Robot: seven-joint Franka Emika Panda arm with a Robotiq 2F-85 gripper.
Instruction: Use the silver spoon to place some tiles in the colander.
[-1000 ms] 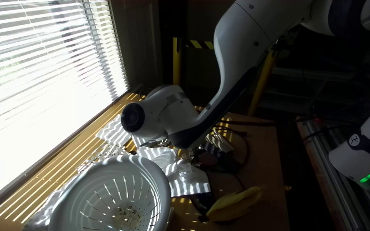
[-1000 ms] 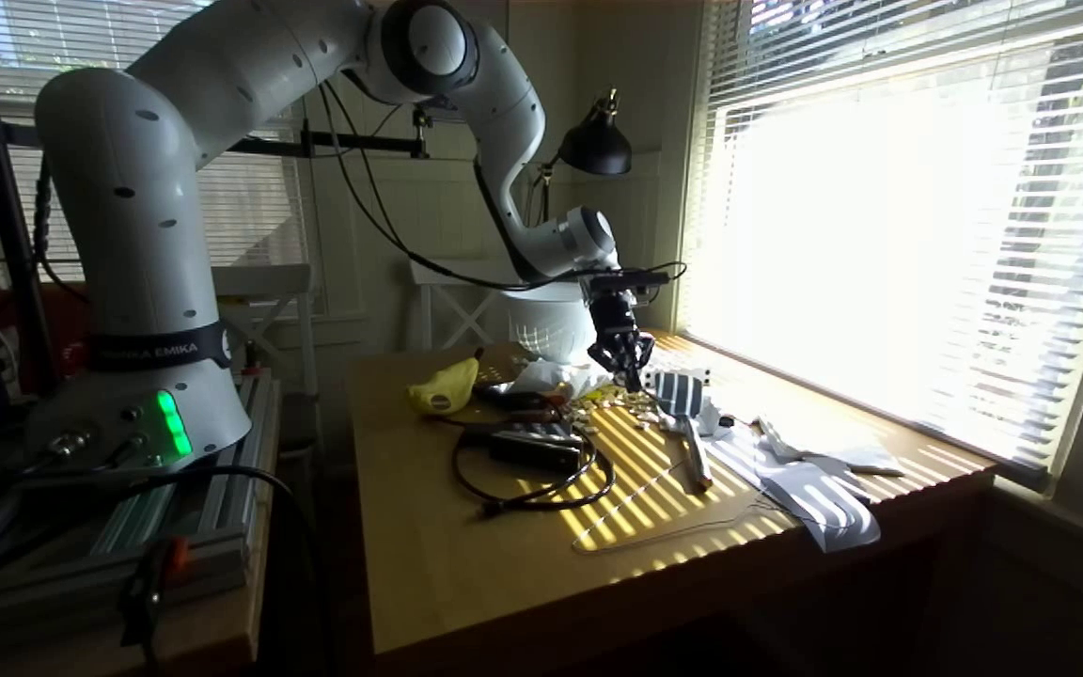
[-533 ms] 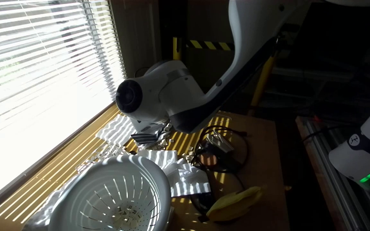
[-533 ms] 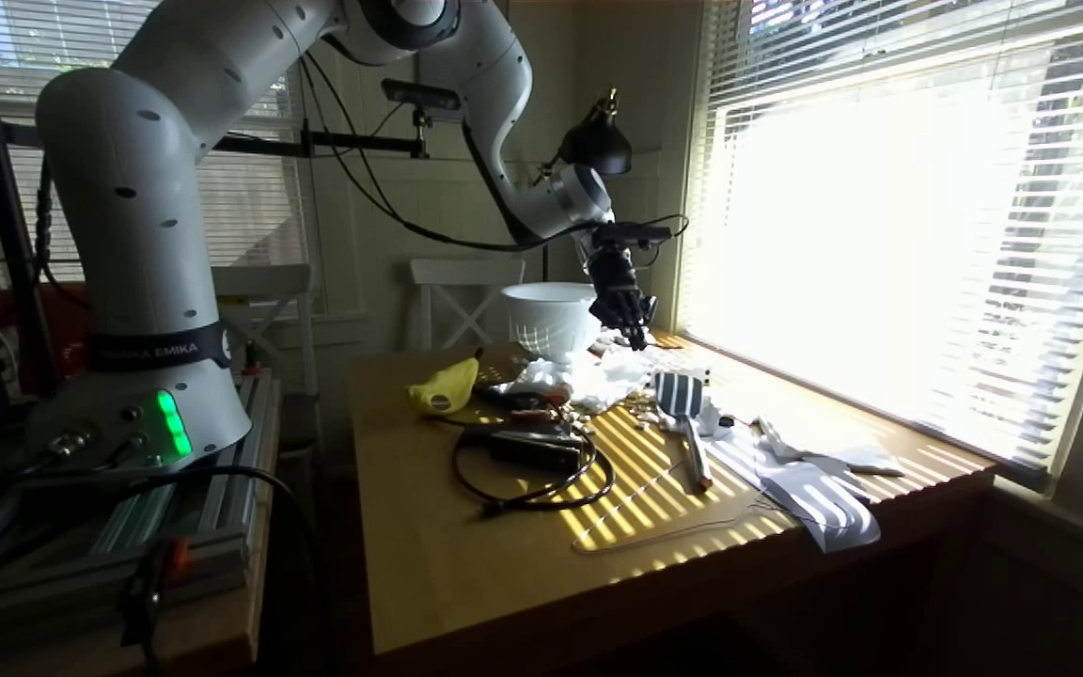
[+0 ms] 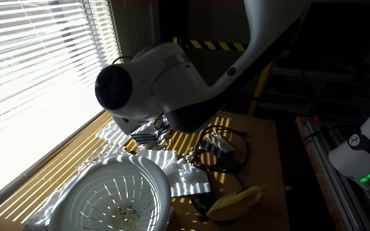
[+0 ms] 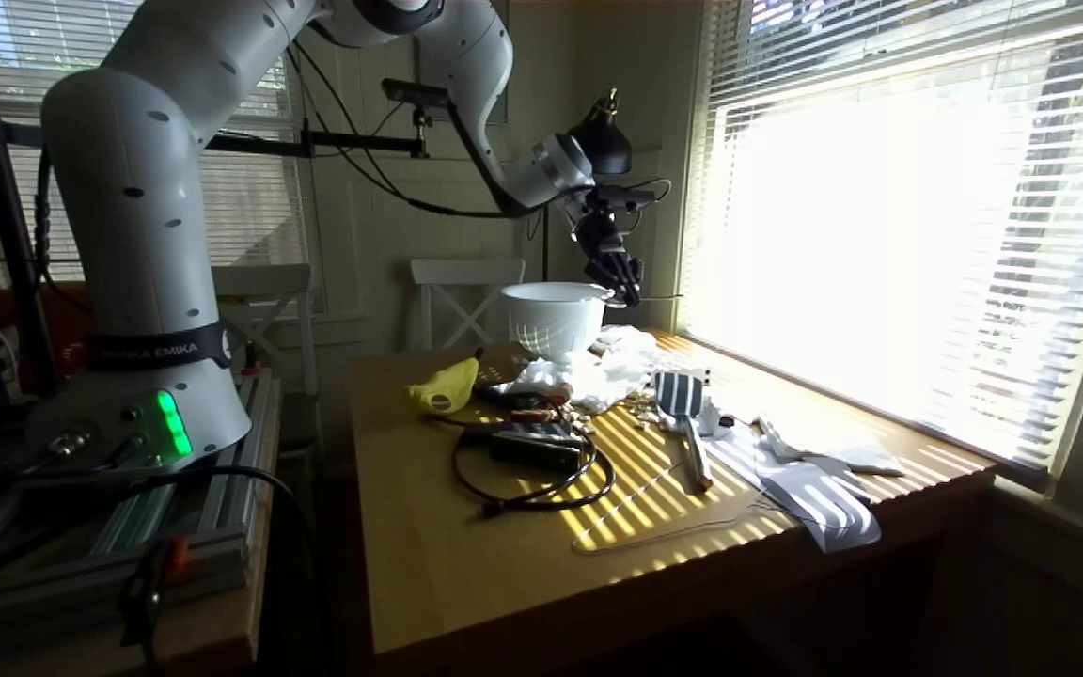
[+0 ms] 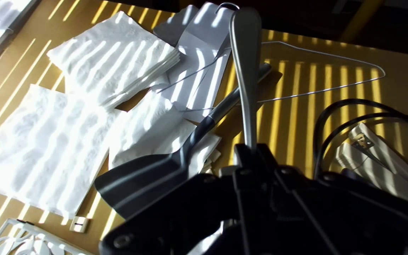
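The white colander [image 5: 72, 199] stands on the table, with several lettered tiles [image 5: 125, 218] at its bottom. It also shows in an exterior view [image 6: 551, 320]. My gripper [image 7: 251, 152] is shut on the silver spoon [image 7: 245, 53]; the handle sticks out past the fingertips. The spoon's bowl is hidden in the wrist view. In an exterior view my gripper [image 6: 631, 296] is in the air beside the colander, at about rim height. A lettered tile [image 5: 158, 124] shows below the wrist; I cannot tell whether the spoon carries it. Loose tiles [image 5: 108, 150] lie beyond the colander.
A black spatula [image 7: 147, 180] leans on papers below the gripper. White paper towels [image 7: 48, 148], a wire hanger [image 7: 331, 88], black cables [image 7: 360, 102] and a yellow banana-shaped object [image 6: 447, 387] lie on the table. A window with blinds [image 6: 880, 235] borders the table. A black lamp [image 6: 603, 141] stands behind.
The arm has risen from low over the tiles to about colander rim height. The gripper has come closer to the colander, still holding the spoon. The colander has not moved.
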